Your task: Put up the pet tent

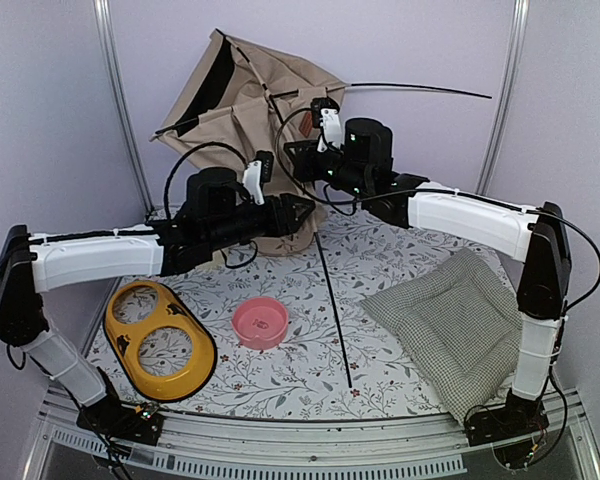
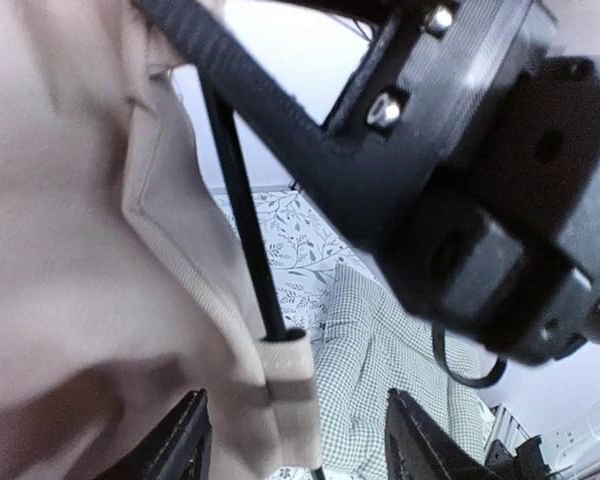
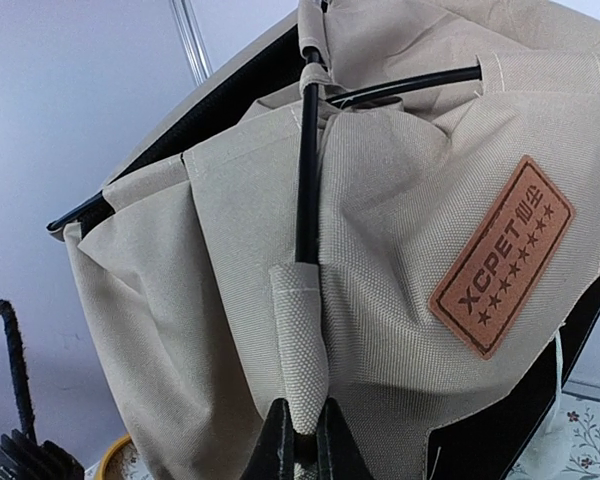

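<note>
The beige pet tent [image 1: 242, 100] stands crumpled and half raised at the back of the table, its black lining showing at the top left. My right gripper [image 3: 300, 432] is shut on a beige fabric pole pocket [image 3: 298, 330] that has a black pole [image 3: 307, 170] running into it, next to the orange-brown label [image 3: 500, 255]. My left gripper [image 2: 298, 440] is open, its fingers on either side of another fabric pocket [image 2: 288, 378] with a pole [image 2: 242, 210] in it. In the top view the left gripper [image 1: 300, 212] is at the tent's lower edge and the right gripper [image 1: 285, 152] is just above it.
One pole [image 1: 420, 88] sticks out to the right from the tent top; another [image 1: 332, 310] slants across the floral mat. A yellow two-hole bowl stand [image 1: 160, 340], a pink bowl [image 1: 260, 322] and a green-checked cushion [image 1: 455, 325] lie in front. The right arm's black body [image 2: 460, 180] hangs close over my left gripper.
</note>
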You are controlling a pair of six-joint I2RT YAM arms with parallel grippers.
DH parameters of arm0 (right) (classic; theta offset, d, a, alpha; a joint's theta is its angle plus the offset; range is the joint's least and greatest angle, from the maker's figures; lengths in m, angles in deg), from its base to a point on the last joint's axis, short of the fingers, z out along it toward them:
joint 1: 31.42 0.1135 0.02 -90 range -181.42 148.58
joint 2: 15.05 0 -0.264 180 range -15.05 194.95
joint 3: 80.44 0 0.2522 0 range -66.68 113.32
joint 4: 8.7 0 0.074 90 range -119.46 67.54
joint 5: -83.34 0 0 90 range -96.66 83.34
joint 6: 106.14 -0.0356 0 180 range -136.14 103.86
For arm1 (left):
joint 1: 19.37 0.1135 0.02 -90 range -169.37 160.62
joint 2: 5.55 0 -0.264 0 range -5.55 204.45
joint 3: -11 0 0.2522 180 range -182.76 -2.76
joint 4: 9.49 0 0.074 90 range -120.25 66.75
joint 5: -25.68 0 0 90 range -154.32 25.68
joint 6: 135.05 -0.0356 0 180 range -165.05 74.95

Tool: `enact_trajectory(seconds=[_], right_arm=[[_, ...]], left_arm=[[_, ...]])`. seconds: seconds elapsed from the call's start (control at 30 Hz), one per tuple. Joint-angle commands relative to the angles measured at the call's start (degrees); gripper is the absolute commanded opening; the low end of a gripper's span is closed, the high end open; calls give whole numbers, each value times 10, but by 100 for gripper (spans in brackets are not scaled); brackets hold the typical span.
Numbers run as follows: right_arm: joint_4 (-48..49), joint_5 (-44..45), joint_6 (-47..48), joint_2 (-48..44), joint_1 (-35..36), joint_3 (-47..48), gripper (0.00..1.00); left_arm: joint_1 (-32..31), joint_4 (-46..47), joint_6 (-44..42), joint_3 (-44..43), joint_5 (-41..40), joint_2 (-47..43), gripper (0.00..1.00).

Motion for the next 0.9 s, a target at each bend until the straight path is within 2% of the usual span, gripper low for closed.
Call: enact_trajectory(seconds=[0.0, 0.2, 0.3, 0.4, 0.5, 0.73, 0.87], right_arm=[[28, -28, -26, -41, -3, 23, 0], [0, -22, -10, -50, -3, 20, 0], [-1, -30, -8, -64, -3, 5, 0], [-4, -32, -8, -77, -2, -8, 0], [-10, -40, -6, -86, -2, -16, 0], [-27, -62, -7, -97, -3, -26, 3], [-40, -66, -1, -109, -3, -42, 9]], left_arm=[[-8, -22, -21, -37, -26, 31, 61], [-10, -32, -21, -47, -44, 46, 63], [-9, -37, -24, -51, -44, 54, 60], [-9, -36, -27, -60, -35, 64, 52], [-9, -36, -28, -66, -28, 73, 39], [-7, -28, -22, -71, -5, 83, 1], [-3, 2, -9, -58, 10, 78, 0]])
